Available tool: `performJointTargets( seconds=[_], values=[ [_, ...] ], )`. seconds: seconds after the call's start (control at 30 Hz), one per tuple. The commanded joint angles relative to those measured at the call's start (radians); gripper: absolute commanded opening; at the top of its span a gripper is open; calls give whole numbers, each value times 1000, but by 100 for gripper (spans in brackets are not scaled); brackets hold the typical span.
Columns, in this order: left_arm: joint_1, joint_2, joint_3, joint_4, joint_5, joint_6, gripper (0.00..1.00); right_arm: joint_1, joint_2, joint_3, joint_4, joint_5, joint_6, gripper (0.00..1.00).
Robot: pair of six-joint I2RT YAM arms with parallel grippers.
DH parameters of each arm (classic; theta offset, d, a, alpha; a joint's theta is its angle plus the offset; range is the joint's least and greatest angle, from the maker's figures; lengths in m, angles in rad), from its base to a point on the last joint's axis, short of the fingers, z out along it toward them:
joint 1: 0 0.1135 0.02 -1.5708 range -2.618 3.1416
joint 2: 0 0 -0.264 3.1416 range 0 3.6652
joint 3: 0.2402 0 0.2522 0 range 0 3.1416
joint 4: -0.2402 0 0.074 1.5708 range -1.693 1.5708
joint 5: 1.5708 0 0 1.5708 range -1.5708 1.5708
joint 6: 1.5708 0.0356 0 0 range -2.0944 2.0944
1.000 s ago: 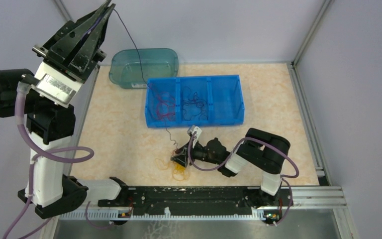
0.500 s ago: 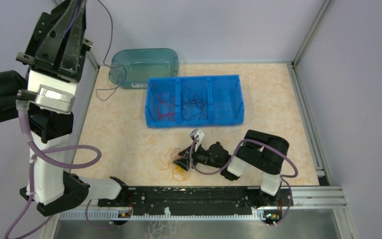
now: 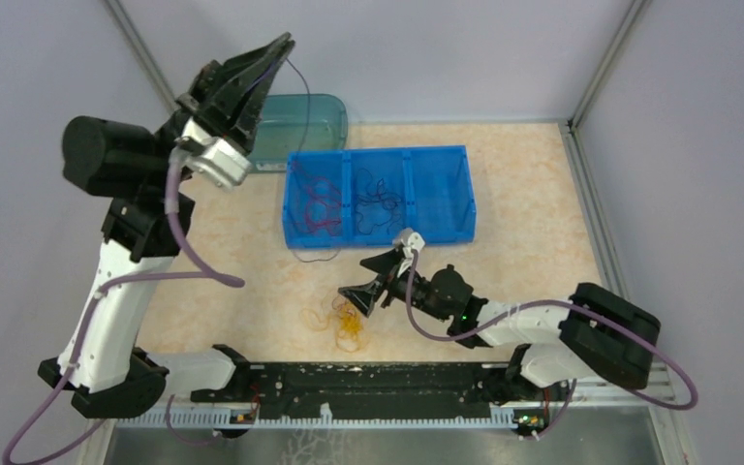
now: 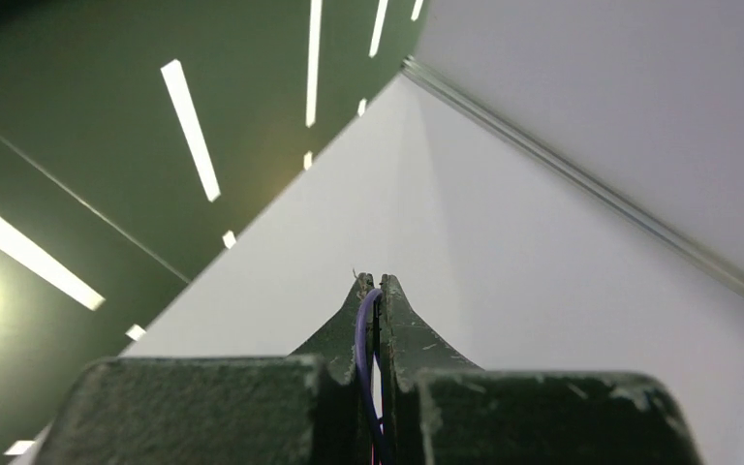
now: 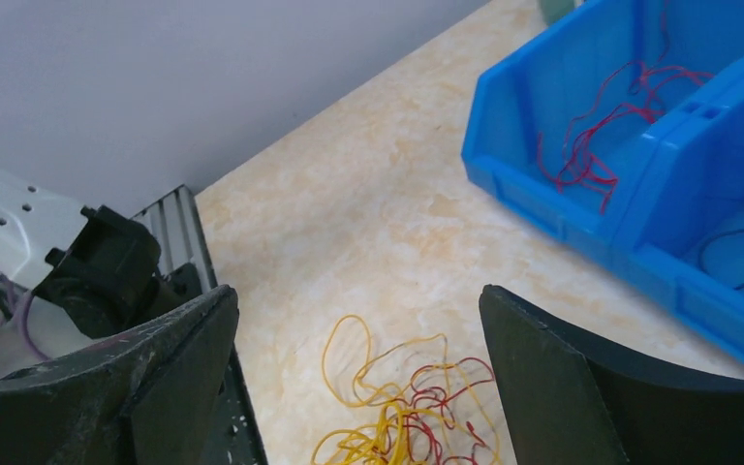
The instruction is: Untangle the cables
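Observation:
My left gripper (image 3: 284,46) is raised high at the back left, shut on a dark purple cable (image 4: 365,334) that runs between its fingertips. That cable hangs down, and its tail (image 3: 316,257) lies on the table in front of the blue bin (image 3: 380,238). A clump of yellow and red cables (image 3: 347,325) lies near the front edge. My right gripper (image 3: 361,281) hovers just over it, open and holding nothing. In the right wrist view the clump (image 5: 412,407) shows between the spread fingers (image 5: 189,344). Red cables (image 3: 320,208) and dark cables (image 3: 380,201) lie in the bin.
The blue bin has three compartments; red strands (image 5: 596,145) fill its left one. A teal tub (image 3: 300,121) stands behind the bin at the back left. The black base rail (image 3: 368,383) runs along the near edge. Walls close in the left, back and right.
The right gripper has opened, letting go of the clump, and risen off it. The left arm has swung right toward the bin, carrying the purple cable, now free of the clump.

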State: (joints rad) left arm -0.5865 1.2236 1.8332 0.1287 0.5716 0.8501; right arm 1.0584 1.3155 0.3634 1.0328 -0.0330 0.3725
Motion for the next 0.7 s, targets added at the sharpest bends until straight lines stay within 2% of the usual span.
performJointTargets(
  seconds=[0.0,0.27,0.67],
  values=[
    [-6,-7,-74,-6,0,-15,0,2,-142,28,-160,162,-53,96],
    [-47,80,-164,37,-134,-117,0,-1,-324,8,-433,521,-50,95],
    [-52,263,-187,148,-220,-113,0,-2,-437,-52,-452,628,-82,95]
  ],
)
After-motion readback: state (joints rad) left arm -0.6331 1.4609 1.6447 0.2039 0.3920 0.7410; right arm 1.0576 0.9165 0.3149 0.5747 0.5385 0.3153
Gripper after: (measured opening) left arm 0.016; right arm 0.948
